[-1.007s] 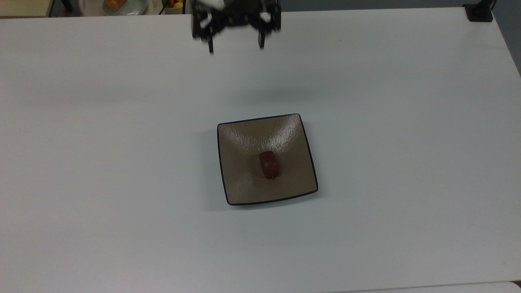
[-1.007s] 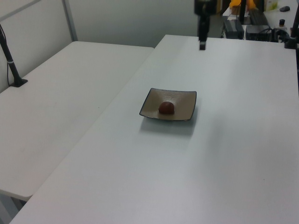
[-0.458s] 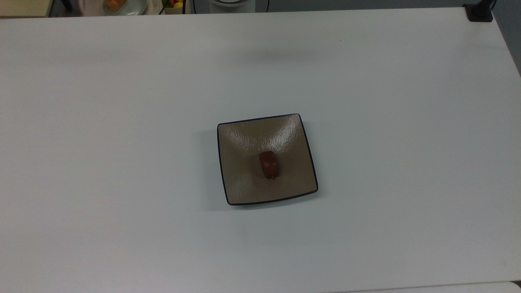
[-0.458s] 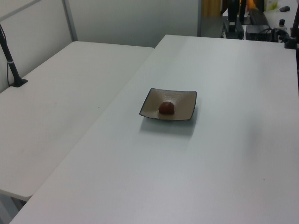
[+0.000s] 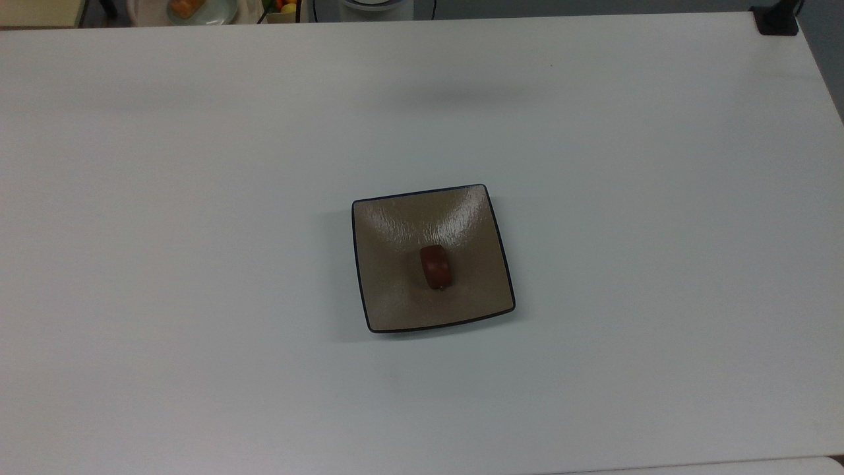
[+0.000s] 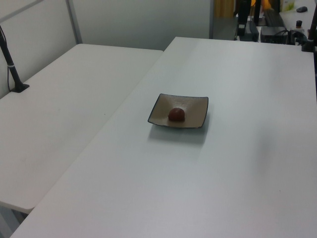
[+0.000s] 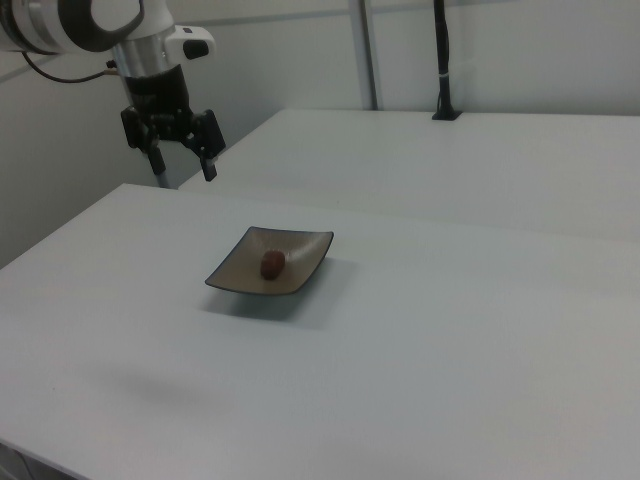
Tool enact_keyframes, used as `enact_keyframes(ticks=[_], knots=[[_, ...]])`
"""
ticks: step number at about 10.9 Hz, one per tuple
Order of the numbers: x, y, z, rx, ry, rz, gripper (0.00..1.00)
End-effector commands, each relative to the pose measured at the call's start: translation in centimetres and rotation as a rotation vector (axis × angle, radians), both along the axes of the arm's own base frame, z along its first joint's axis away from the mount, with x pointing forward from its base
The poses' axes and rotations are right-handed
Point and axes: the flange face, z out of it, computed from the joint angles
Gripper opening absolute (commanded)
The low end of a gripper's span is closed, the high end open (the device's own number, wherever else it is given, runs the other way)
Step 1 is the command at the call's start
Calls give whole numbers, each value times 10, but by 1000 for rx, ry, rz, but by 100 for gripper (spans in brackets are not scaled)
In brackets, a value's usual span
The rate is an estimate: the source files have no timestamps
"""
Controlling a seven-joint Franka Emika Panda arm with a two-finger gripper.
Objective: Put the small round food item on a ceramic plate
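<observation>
One small lump only, the food item (image 5: pixel 436 266), sitting in the dished centre of the plate (image 5: pixel 395 297), mid-frame in the top view, so judging the placing as done. Judging by looks: light, smooth and glossy, so likely slipping under a hard pinch; probably a little soft, hence asking for a gentle squeeze across the short middle rather than the rounded ends. Plate looking stiff, glossy and breakable. Hanging at upper left of the right view, well apart from the plate and high over the table (image 5: pixel 198 264), the gripper (image 7: pixel 181 162), fingers spread and holding nothing. Compared with a second ago: gripper gone from the top view's upper edge, having pulled away; item and plate lying unchanged.
</observation>
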Motion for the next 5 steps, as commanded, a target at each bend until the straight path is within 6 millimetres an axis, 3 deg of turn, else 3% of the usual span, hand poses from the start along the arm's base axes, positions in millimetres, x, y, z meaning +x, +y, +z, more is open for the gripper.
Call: enact_keyframes(ticks=[1,5], knots=[[0,-1,-3,30,-13,-22,100],[-1,-2,-8,31,-5,-23,100]])
